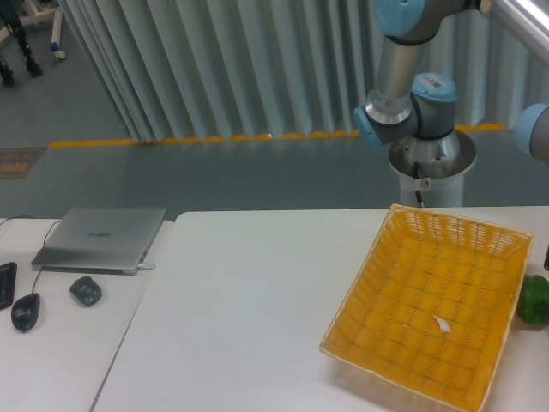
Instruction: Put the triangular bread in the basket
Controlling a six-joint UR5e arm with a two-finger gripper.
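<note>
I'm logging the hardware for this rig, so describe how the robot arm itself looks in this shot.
The arm has silver-grey metal tube links with light blue caps on its joints. It stands on a round silver-grey pedestal, where a small white tag with a red mark and a thin dark cable hang. Another blue-capped joint shows at the right edge. The gripper is almost entirely out of frame, so its look cannot be told.
</note>
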